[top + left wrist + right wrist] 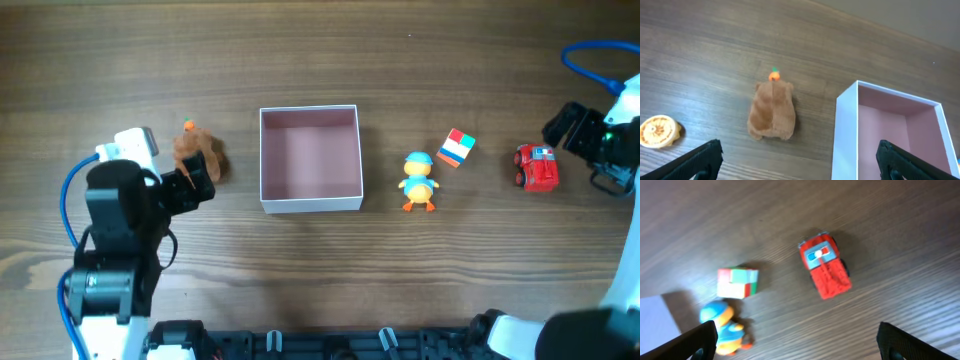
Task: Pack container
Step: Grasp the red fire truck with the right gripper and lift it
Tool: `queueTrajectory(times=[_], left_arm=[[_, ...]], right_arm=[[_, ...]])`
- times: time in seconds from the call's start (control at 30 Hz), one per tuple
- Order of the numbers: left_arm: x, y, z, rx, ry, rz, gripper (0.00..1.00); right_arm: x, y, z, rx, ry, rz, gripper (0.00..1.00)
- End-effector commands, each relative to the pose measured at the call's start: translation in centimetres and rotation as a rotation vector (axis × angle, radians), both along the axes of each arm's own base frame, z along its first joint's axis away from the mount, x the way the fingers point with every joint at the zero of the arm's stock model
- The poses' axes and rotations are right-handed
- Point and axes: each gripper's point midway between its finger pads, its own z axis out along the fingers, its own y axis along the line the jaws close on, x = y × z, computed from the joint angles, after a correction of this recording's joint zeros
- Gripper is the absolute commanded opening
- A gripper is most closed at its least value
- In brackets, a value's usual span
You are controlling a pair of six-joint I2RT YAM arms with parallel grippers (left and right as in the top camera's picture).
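Left gripper (797,156) spread wide, holding nothing, just short of brown plush (772,112) | right gripper (795,336) equally wide, bare, near red truck (825,270) | container (310,203) empty, centre of table (450,60), thin wall near plush | risk: jaw clipping that wall and shoving container; truck rolling out of pinch | room: bare table left of plush; truck well apart from cube (737,282)

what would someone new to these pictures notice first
The empty square white-walled box with a dusty-pink floor sits mid-table. On its left lies a brown plush toy with an orange top. On its right stand a yellow duck figure in a blue cap, a striped multicoloured block and a red toy truck, all outside it.
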Motion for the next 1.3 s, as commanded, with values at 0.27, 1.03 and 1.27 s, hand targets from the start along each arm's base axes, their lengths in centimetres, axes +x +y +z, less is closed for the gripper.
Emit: queueTrajectory(times=[0.27, 1.03, 1.27], left_arm=[[0.2, -1.2, -0.1, -0.050, 0.032, -0.047, 1.00], [0.6, -1.1, 0.4, -0.041, 0.006, -0.044, 1.00], [0.6, -1.1, 0.4, -0.041, 0.006, -0.043, 1.00]], right_arm=[[4.0, -2.6, -11.2, -0.084, 0.244, 0.275, 1.00], [4.3, -1.9, -17.2, -0.106, 0.392, 0.331, 0.48], [4.3, -1.9, -17.2, -0.099, 0.394, 0.307, 0.33]])
